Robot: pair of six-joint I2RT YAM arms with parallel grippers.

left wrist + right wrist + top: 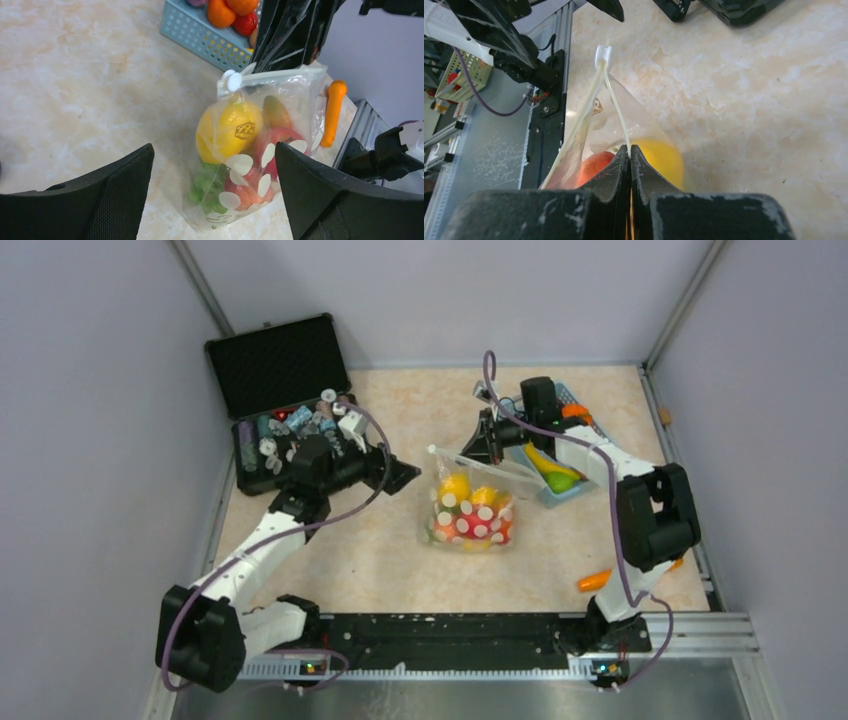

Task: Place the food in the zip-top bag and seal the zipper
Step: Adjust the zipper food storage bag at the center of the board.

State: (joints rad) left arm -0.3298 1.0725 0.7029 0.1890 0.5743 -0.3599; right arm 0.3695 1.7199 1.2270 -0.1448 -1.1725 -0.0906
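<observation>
Marbled beige table (380, 550), seemingly grey walls (90, 390)

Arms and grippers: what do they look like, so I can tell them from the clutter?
The left arm and right arm have white links and chunky black joints, and a purple cable runs along each. The left gripper has broad black, finely textured fingers. The right gripper has black fingers with scuffed, greyish edges.

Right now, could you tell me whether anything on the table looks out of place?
Yes. An elongated orange toy food lies loose at the table's near right corner, outside the zip-top bag and the blue basket. The zipper's two strips stand parted, so it is not sealed.
</observation>
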